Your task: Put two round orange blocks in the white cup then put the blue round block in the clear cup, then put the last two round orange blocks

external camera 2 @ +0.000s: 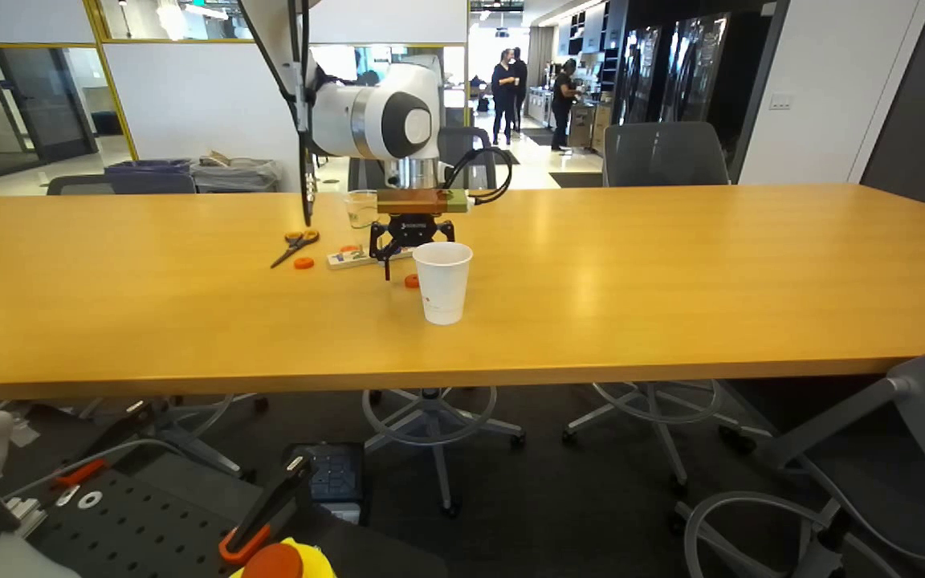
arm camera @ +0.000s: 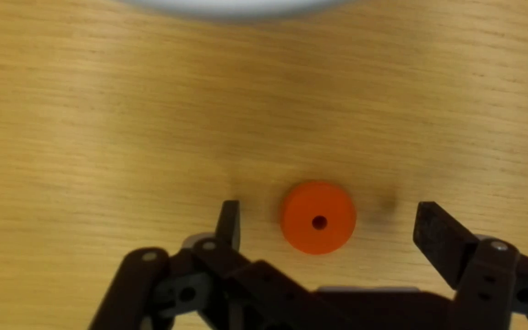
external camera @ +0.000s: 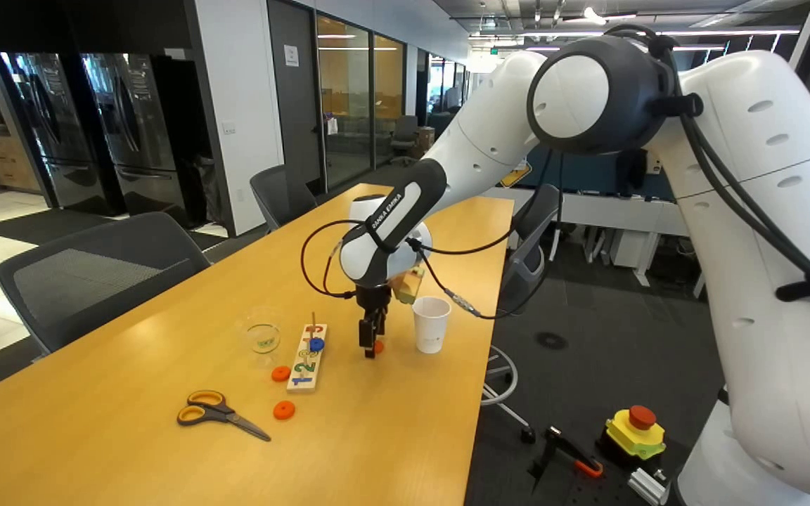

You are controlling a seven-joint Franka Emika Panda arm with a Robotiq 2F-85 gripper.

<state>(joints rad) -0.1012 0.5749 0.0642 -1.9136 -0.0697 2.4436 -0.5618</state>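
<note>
The Robotiq gripper, jaws spread, flanks a round orange block below mid-frame in wrist view; edge frame-left before closing.

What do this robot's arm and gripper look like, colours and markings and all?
The arm is white with rounded segments and dark joint bands, one lettered "FRANKA EMIKA" in white. Black cables run along it, held by black straps. The gripper is black, with blocky, jointed fingers and small round shiny fasteners.

Orange-handled scissors lie on the wooden table.
</note>
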